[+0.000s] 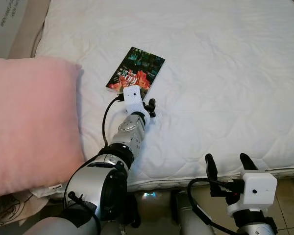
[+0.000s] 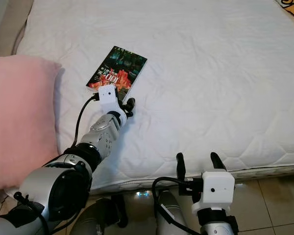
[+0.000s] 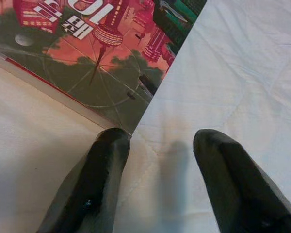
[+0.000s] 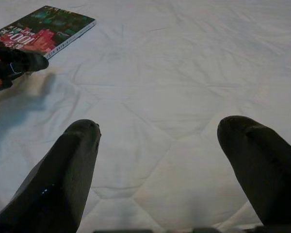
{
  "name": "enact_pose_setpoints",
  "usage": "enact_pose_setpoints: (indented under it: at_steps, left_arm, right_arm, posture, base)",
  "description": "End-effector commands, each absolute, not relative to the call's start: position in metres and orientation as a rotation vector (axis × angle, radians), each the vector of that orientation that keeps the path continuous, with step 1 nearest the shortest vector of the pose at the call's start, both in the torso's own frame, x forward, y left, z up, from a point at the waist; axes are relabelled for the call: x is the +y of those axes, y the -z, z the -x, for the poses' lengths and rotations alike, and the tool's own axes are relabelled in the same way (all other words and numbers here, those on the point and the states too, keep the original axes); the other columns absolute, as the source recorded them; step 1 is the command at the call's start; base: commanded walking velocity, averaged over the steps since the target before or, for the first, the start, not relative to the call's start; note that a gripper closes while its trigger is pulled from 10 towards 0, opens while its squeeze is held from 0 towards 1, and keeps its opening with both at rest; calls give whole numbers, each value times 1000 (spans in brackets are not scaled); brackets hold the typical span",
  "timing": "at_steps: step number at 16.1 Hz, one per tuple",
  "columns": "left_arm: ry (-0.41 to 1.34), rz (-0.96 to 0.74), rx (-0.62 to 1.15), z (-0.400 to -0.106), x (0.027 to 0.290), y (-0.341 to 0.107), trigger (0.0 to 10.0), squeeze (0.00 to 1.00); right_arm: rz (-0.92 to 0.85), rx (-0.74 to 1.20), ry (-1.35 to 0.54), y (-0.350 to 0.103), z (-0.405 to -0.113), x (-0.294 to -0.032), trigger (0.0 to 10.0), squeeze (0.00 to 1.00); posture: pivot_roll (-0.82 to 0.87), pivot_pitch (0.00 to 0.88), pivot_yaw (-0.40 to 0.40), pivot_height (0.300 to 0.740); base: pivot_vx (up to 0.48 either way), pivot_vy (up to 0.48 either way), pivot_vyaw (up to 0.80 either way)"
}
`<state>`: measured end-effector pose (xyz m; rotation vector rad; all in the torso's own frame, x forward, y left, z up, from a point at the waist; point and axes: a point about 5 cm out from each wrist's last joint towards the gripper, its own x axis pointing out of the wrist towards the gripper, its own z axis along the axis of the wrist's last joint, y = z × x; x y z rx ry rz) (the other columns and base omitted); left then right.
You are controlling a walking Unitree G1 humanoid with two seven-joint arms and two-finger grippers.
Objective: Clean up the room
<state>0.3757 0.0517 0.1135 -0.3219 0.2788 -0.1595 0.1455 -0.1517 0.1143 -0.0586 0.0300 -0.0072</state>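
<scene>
Silver and black, the right gripper (image 1: 230,165) hangs nearest, at the foot edge of the white quilted mattress (image 1: 225,73) above a tiled floor (image 1: 289,196), its two fingers spread wide apart and grasping nothing. Farther in, the left gripper (image 3: 157,145) reaches over the mattress with fingers parted and empty, one fingertip (image 3: 111,141) just at the near corner of a book (image 1: 135,71) with a red and green cover, lying flat on the mattress. Beside the left arm lies a large pink pillow (image 1: 29,122).
</scene>
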Motion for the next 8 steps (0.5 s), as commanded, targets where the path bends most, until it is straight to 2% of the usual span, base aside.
enact_pose_setpoints:
  at_steps: [1, 8]
  left_arm:
    - [192, 327, 314, -365, 33, -102, 0, 0]
    - [192, 327, 314, -365, 33, -102, 0, 0]
  right_arm:
    - [58, 43, 3, -113, -143, -151, 10000, 0]
    - [58, 43, 3, -113, -143, -151, 10000, 0]
  posture:
    - [-422, 315, 44, 740]
    - [-422, 315, 44, 740]
  base:
    - [0, 0, 0]
    - [0, 0, 0]
